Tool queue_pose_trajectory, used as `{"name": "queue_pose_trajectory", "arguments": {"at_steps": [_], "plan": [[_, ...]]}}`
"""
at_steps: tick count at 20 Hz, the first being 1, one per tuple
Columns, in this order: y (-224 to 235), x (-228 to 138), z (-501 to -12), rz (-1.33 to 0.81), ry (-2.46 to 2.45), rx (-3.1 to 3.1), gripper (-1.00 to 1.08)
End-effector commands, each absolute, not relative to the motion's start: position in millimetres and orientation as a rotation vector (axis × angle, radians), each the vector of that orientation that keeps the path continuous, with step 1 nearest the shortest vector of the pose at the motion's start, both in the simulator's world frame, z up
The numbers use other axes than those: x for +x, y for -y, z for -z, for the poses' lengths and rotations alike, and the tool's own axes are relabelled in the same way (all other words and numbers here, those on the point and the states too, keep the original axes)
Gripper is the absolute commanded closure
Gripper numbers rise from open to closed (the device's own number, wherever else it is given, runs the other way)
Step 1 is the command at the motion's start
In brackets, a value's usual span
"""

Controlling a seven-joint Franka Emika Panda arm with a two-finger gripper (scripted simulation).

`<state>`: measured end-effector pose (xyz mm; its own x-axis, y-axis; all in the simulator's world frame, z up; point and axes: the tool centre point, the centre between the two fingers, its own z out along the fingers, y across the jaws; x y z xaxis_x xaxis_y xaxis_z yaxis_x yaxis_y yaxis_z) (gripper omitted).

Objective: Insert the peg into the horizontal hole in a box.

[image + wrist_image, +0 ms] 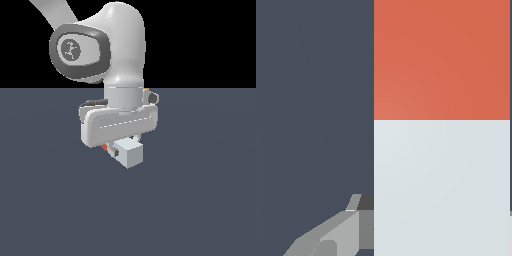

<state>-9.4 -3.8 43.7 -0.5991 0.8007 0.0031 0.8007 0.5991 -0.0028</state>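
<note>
The peg (129, 153) is held under my hand, with its white end towards the exterior camera and a sliver of its red-orange end (104, 147) showing behind. In the wrist view the peg (441, 125) fills the frame's right half, red-orange above white. My gripper (120, 147) is shut on the peg. One grey finger (336, 232) presses its white part in the wrist view. The peg hangs a little above the dark floor. Only a tiny tan-orange bit of the box shows, past the right of the arm's wrist in the exterior view; its hole is out of view in both frames.
The dark blue-grey floor (200, 200) spreads flat all around. The arm's white wrist and hand (122, 120) hide the space directly behind the peg.
</note>
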Motion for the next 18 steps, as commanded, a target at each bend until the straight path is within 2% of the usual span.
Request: {"name": "queue_pose_trajectory", "arguments": {"at_steps": [1, 18], "plan": [[-10.5, -10.3, -49.6, 0.001, 2.775, -1.472, 1.08], [-101.7, -4.2, -75.1, 0.001, 2.529, -1.863, 1.08]]}}
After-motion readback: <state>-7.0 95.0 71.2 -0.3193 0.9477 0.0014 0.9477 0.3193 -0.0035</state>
